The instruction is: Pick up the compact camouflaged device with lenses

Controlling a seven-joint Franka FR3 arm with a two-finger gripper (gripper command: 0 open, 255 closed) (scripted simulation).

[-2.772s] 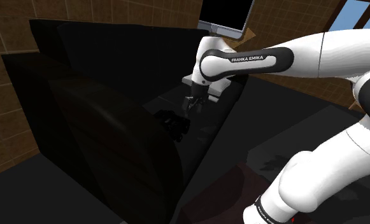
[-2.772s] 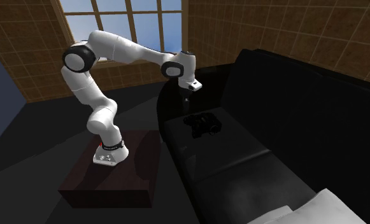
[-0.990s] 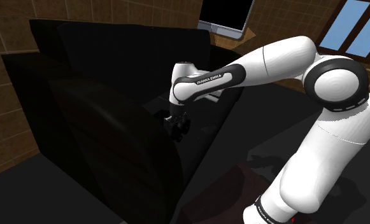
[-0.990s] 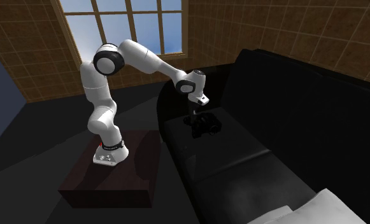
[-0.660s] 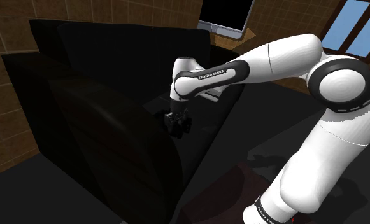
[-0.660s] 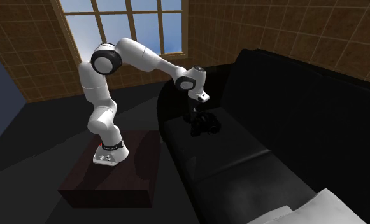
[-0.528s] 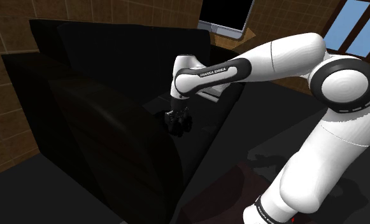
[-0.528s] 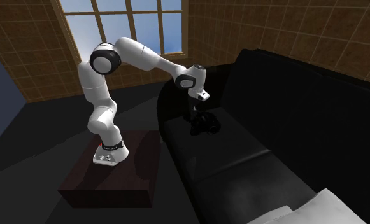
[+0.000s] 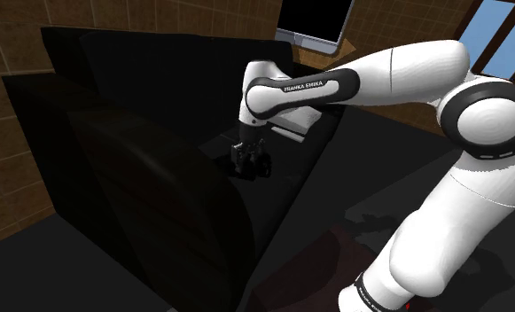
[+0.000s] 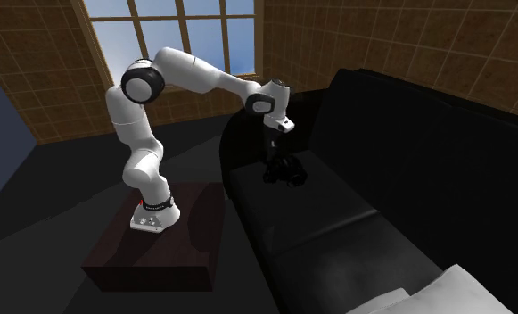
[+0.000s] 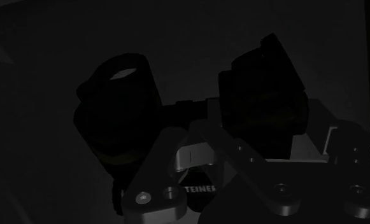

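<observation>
A small, dark, nearly black pair of binoculars with two stubby barrels point(image 10: 288, 171) is being held by the gripper just above the seat of a long black sofa point(image 10: 337, 223), over the end cushion nearest the robot, close to the sofa's rounded arm and in front of the backrest. No camouflage pattern is being shown in this dim light. The all-black two-finger gripper point(image 10: 271, 167) is being held straight down over the binoculars by the white arm, at their side towards the second exterior view's left, low enough to be level with them. In the wrist view the two barrels point(image 11: 120, 121) are being seen from close above, joined by a short bridge, with the lenses pointing away from the hand. The hand is being held closed on the binoculars. A white cushion point(image 10: 444, 290) is being carried at the sofa's far end.
</observation>
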